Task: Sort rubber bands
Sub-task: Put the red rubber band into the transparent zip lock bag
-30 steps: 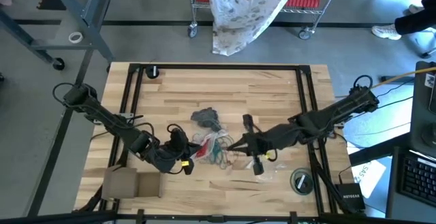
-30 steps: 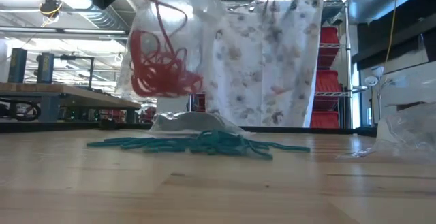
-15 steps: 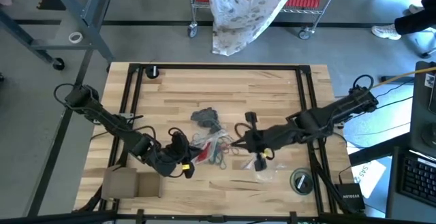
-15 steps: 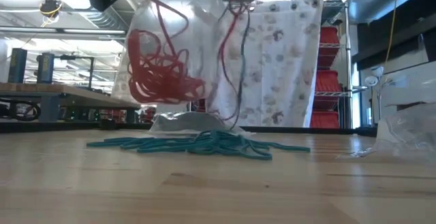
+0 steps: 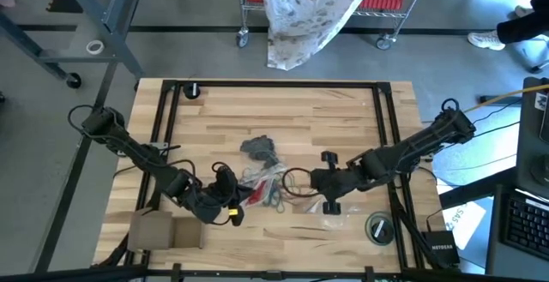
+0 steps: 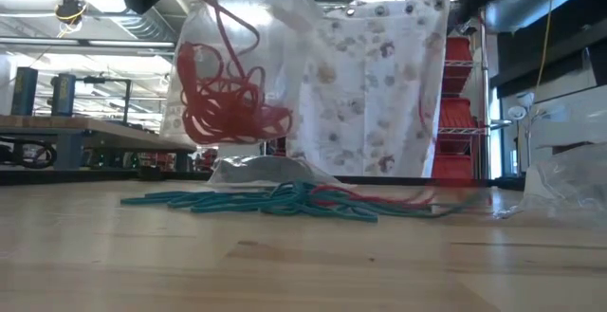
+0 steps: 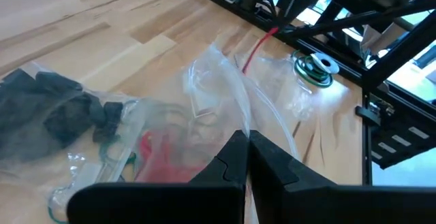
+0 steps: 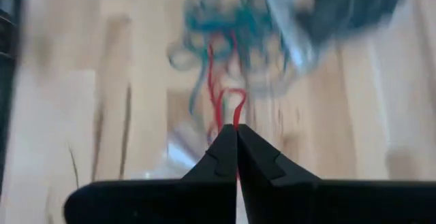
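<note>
A clear bag (image 6: 228,75) of red rubber bands hangs above the table, with my left gripper (image 5: 228,182) shut on its top. Under it a pile of teal rubber bands (image 6: 275,201) lies on the wood. My right gripper (image 5: 312,180), just right of the pile, is shut on a red rubber band (image 8: 225,94) that runs back into the pile. A second clear bag with dark grey bands (image 5: 257,149) lies flat farther back. My left gripper pinches the clear bag's upper plastic (image 7: 231,115) between its two shut fingers, coming level from the table's left. The bag hangs below the fingers with its foot clear above the table. My right gripper pinches one end of the red band's loop (image 8: 235,115) at its fingertips, slanting down from the right. The band stretches low over the wood, its other end (image 6: 332,193) in the teal pile.
A green spool (image 5: 378,227) sits near the right front corner, with empty clear bags (image 6: 569,179) close by. A cardboard box (image 5: 163,229) stands at the left front. Black frame rails (image 5: 163,128) edge the tabletop.
My right gripper has come down and toward the table's right edge, tipping its fingers steeply downward, still shut on the red band. The band, which hung upright above the teal pile, now lies drawn out low to the right of it.
</note>
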